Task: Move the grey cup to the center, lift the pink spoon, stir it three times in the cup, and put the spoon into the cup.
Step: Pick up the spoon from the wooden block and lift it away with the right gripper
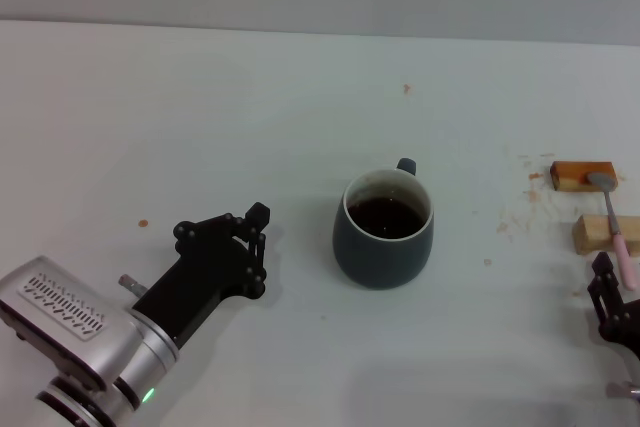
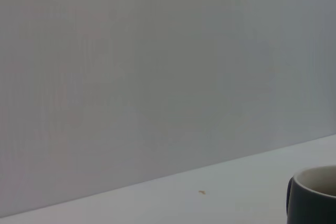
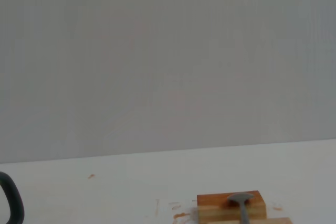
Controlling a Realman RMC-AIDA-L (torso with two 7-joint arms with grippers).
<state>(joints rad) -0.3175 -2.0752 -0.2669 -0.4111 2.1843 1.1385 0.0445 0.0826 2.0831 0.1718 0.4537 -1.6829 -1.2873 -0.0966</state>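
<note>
Grey cup [image 1: 384, 230] is seen standing upright near the middle of the tabletop, dark liquid inside, its handle turned toward the far edge. Pink spoon [image 1: 615, 225] is laid across two tan wooden blocks [image 1: 583, 176] close to the right edge, its long axis running roughly from far edge to near edge, metal bowl on the farther block and pink handle pointing toward the near edge. Right gripper [image 1: 604, 292] is placed just on the near side of the handle end, so the spoon lies straight ahead of it, and this arm is judged far the nearer. Whether its fingers are spread or pressed together cannot be told. Left gripper [image 1: 255, 244] is held low toward the near-left corner, apart from the cup, shut and empty.
</note>
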